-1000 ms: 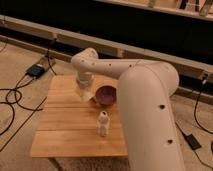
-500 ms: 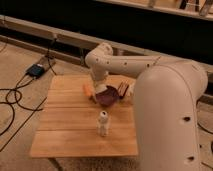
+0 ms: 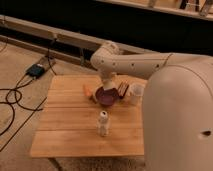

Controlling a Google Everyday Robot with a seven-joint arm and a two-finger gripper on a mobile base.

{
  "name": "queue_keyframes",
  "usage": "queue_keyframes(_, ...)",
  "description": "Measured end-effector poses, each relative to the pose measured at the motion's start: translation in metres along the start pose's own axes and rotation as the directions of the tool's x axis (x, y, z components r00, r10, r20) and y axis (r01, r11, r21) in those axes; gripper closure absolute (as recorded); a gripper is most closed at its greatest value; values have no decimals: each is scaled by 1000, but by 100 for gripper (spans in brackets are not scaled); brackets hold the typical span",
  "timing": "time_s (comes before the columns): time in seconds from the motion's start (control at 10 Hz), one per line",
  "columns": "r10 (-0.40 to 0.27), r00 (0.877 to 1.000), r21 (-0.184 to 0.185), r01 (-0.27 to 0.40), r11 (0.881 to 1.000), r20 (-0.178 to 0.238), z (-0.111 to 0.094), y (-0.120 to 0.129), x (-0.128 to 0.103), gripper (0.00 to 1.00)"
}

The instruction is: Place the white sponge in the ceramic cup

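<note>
on the wooden tabletop (image 3: pixel 65 117), a small orange object (image 3: pixel 88 91) lies just left of the dark purple bowl (image 3: pixel 106 95). nearer the front edge stands a slim white bottle (image 3: pixel 103 123), upright. the hand (image 3: pixel 121 89) hangs low between the bowl and the ceramic cup (image 3: pixel 135 93), close to both; whether it is spread or pinching cannot be told. the cup stands upright, mouth up. the white sponge cannot be made out, so neither can its long axis.
</note>
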Motion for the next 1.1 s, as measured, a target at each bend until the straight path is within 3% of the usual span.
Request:
queue_keyframes(0.3, 101, 995, 93, -101, 991, 2, -4, -41, 3, 100)
queue_keyframes(0.5, 180, 984, 136, -179, 974, 6, -5, -68, 1, 100)
queue_keyframes(0.7, 245, 969, 146, -245, 958, 19, -4, -87, -5, 100)
queue_keyframes(1.1, 318, 948, 121, -319, 940, 29, 9, -102, -11, 100)
